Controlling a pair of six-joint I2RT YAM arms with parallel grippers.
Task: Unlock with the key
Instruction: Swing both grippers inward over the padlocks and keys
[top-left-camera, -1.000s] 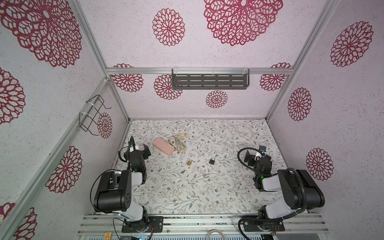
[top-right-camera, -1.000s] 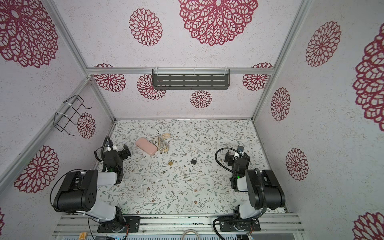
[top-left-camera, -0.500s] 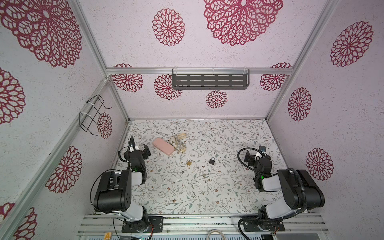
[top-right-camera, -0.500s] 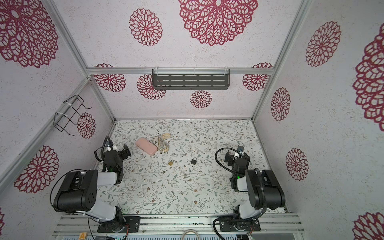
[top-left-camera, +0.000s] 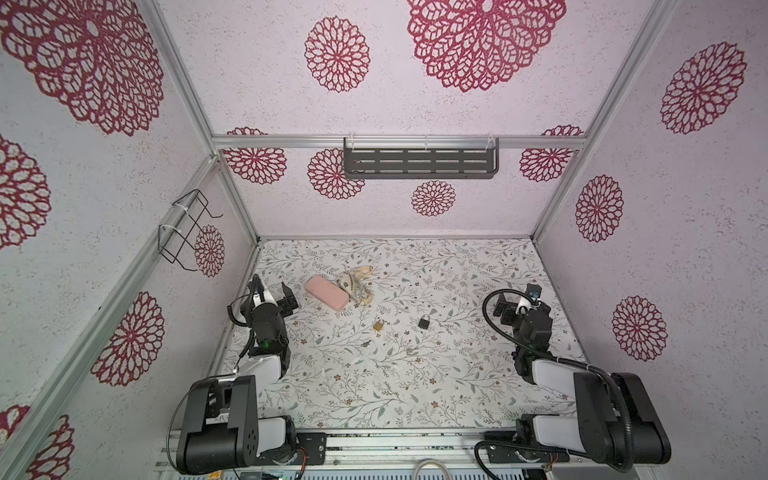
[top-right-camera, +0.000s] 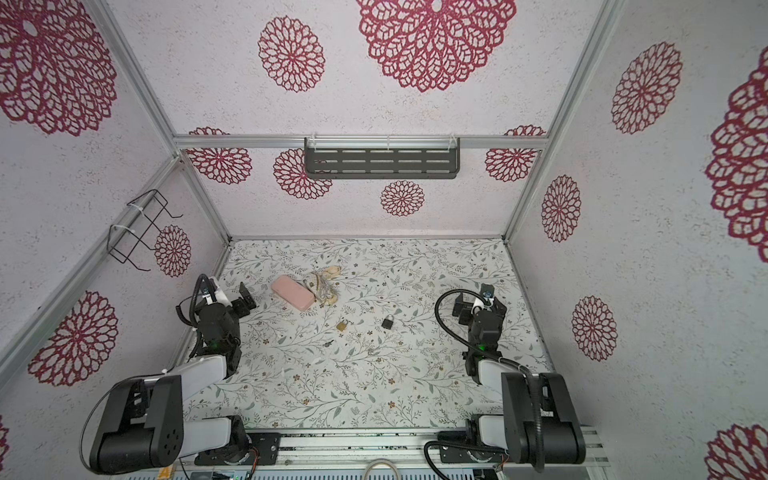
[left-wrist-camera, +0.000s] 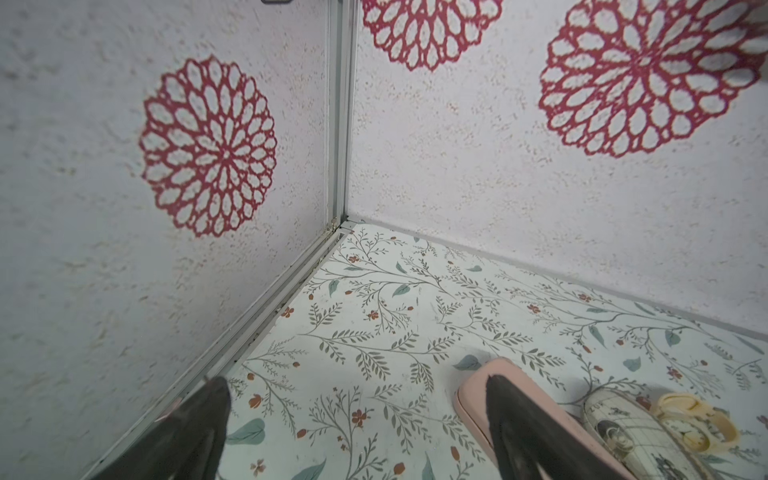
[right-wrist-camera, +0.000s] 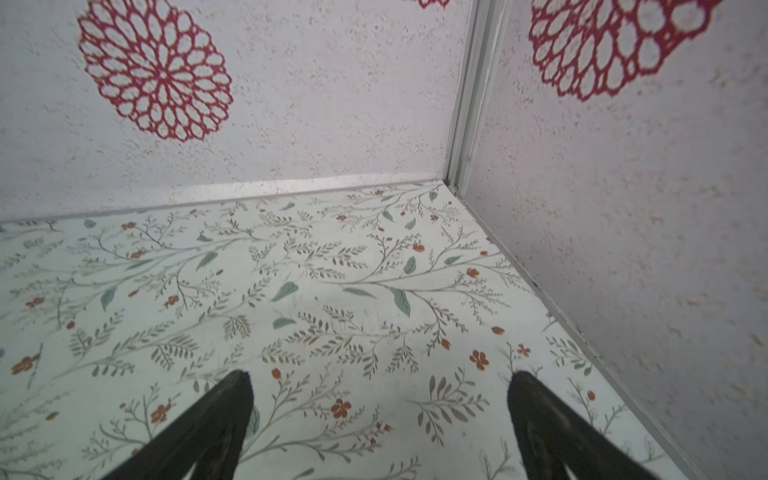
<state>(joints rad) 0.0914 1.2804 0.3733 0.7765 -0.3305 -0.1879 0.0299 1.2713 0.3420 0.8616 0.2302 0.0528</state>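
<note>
1. Both arms sit at the sides of the worktop (top-left-camera: 457, 374). The left gripper (left-wrist-camera: 357, 380) is near the left edge, jaws wide and empty. The right gripper (right-wrist-camera: 380, 376) is near the right edge, likewise wide and empty. The task looks unbegun, so the first step is fetching the key.
2. The key (top-left-camera: 365, 343), small and dark-headed, lies flat near the middle of the worktop, just on the front-edge side of a brass padlock (top-left-camera: 378, 325). A black padlock (top-left-camera: 424, 322) lies nearby, toward the right edge. Which lock the key fits cannot be told.
3. The left gripper is the nearer one for the key. Narrow the jaws first, come straight down, and pinch the head so the blade sticks out free.
4. A flat key on a smooth sheet will likely slide, so touch down lightly and close slowly.
5. Let the right gripper steady the padlock's body. The keyhole is too small to see.
6. Keep clear of the pink case (top-left-camera: 326, 293) toward the back-left corner.
</note>
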